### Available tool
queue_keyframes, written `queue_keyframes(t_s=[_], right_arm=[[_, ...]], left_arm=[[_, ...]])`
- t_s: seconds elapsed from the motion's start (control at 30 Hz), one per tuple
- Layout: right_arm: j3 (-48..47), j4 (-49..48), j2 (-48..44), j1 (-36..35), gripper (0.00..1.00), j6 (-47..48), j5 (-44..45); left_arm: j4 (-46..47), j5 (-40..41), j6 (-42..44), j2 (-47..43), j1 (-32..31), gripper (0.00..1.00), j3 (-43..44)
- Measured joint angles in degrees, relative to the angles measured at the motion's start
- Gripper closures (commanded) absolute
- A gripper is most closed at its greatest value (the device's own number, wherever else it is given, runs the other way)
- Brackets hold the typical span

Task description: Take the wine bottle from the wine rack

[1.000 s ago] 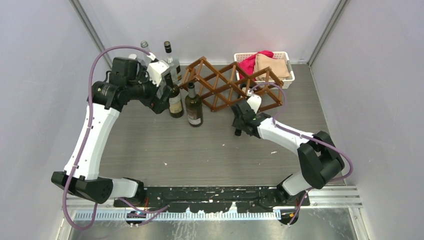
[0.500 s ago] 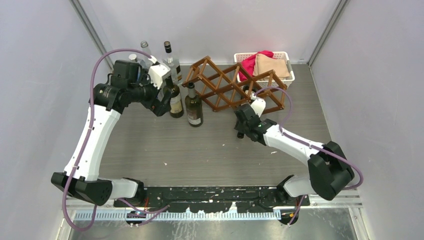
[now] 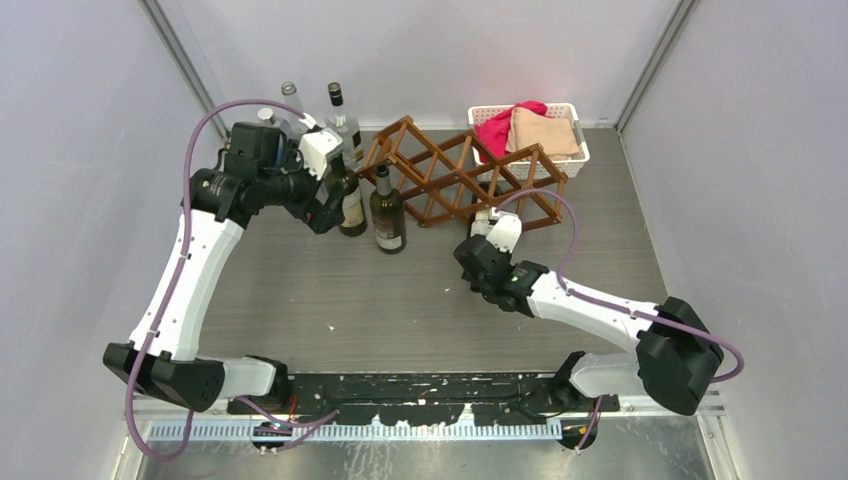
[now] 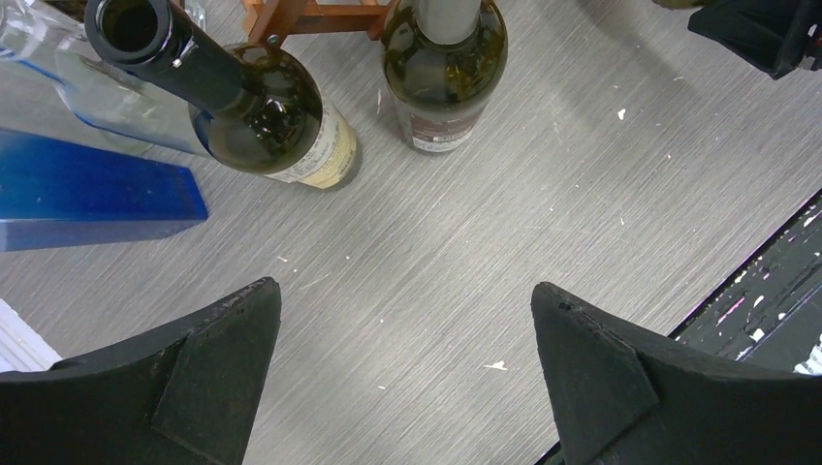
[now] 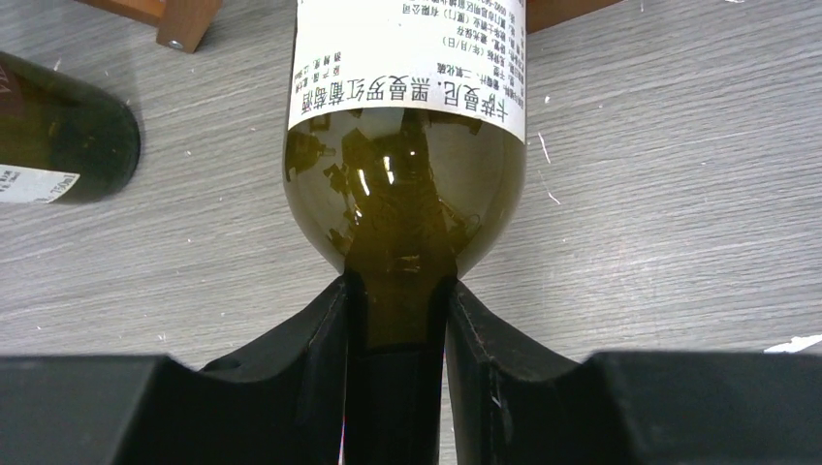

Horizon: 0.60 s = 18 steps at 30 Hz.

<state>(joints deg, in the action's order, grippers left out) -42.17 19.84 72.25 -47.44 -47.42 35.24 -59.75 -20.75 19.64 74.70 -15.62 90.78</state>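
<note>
The brown wooden lattice wine rack (image 3: 450, 175) stands at the back centre of the table. My right gripper (image 3: 482, 265) is shut on the neck of a dark green wine bottle (image 3: 505, 228) with a white label. The bottle lies partly in the rack, its neck end sticking out in front. In the right wrist view the fingers (image 5: 320, 329) clamp the neck just below the shoulder of the bottle (image 5: 407, 184), with rack feet (image 5: 179, 21) behind it. My left gripper (image 3: 325, 205) is open and empty over the table by the standing bottles, and in the left wrist view it (image 4: 405, 300) shows wide open.
Two dark green bottles (image 3: 351, 200) (image 3: 388, 215) stand left of the rack. Clear bottles (image 3: 341, 112) stand behind them. A white plastic basket (image 3: 578, 150) holding pink and tan cloths sits at the back right. Grey walls close in on both sides.
My right arm has drawn back toward the near edge, pulling the labelled bottle away from the rack. The left gripper has barely moved.
</note>
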Motion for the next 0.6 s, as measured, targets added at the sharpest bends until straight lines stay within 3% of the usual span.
queue_keyframes(t_s=[0.33,0.6], right_arm=[[5.6,-2.21,-4.52,-6.62,0.99,-3.54,5.84],[9.86,2.64,-12.74,-14.01,0.99,-6.58,8.72]], left_arm=[[1.27,-0.31,0.04,-1.38,0.0,0.01,-2.95],[2.95,-0.81,0.0,-1.44,0.0,0.01,-4.87]])
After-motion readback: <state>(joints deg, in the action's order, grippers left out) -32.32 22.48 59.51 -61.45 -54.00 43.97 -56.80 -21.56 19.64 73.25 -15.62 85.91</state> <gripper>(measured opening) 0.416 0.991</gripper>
